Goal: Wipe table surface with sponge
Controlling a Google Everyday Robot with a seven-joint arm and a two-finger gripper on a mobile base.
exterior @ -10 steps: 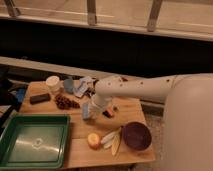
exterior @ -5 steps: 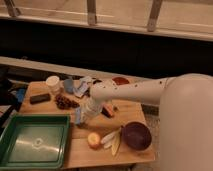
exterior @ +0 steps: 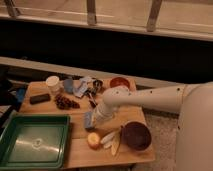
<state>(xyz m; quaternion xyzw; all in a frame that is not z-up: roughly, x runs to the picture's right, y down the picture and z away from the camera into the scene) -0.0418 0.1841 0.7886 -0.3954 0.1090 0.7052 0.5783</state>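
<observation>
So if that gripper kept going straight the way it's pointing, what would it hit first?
The gripper points downward, apparently shut on the sponge. Going straight on, it would press the sponge into the table surface beside the green tray; depth is unclear.

We see a light-brown tabletop (exterior: 77, 150) with faint plank seams, a green tray (exterior: 35, 117), a black bar (exterior: 40, 98), a white cup (exterior: 52, 84) and a dark maroon bowl (exterior: 136, 135). The arm (exterior: 150, 97) is off-white with small dark dots. Its pale claw (exterior: 98, 119) sits at mid-tabletop, just beside the medium-blue sponge (exterior: 89, 120). Paler grey-blue pieces (exterior: 80, 89) lie behind.
</observation>
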